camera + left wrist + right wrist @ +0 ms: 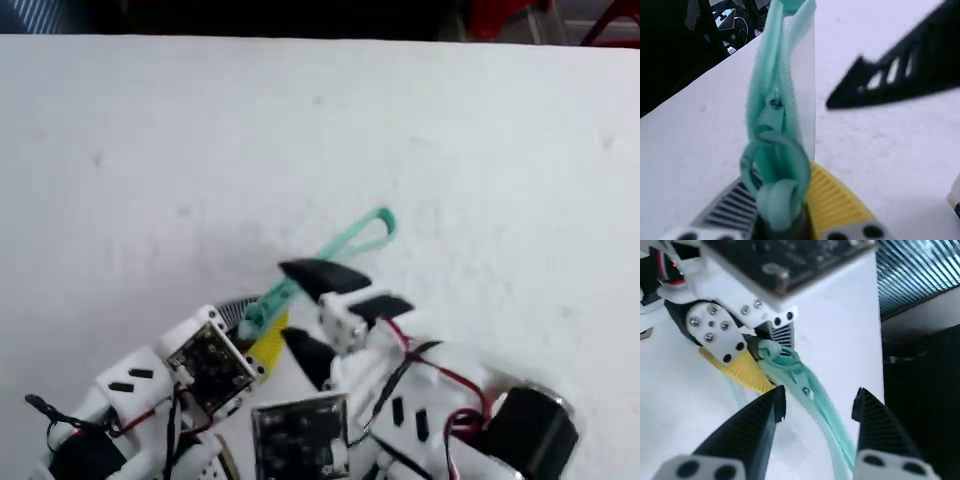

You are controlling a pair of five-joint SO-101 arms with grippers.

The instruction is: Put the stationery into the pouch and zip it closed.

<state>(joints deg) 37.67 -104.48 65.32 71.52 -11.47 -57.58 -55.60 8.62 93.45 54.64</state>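
**Overhead feed:** Both arms crowd the 6 o'clock edge of the white table [150, 150]. The left gripper [258, 328], at about 7 o'clock from the picture's centre, is pinched on the near end of the pouch [345, 240]. The pouch lies edge-on to me as a thin teal band, running from those tips out toward 1 o'clock and ending in a small loop. The right gripper [284, 300] comes in from 5 o'clock and is spread wide. It has one black finger on each side of the band, just beside the left gripper's tips.

**Left wrist feed:** The zip pull [777, 165], a teal ring, lies over the pouch's end, which sits clamped in the left gripper [782, 212], between its grey finger [727, 210] and its yellow finger [835, 200]. The teal zip [765, 75] stretches away from the pull, with a clear panel of the pouch beside it. One black finger [900, 70] of the right gripper hangs over the table farther out, apart from the zip.

**Right wrist feed:** The right gripper [820, 397] stands open and the teal zip [825, 415] passes between its two black fingers. I cannot tell whether either finger touches it. Just beyond, the left gripper [762, 352] nips the pouch's end [767, 349] against its yellow finger [742, 370], low over the table [840, 315].
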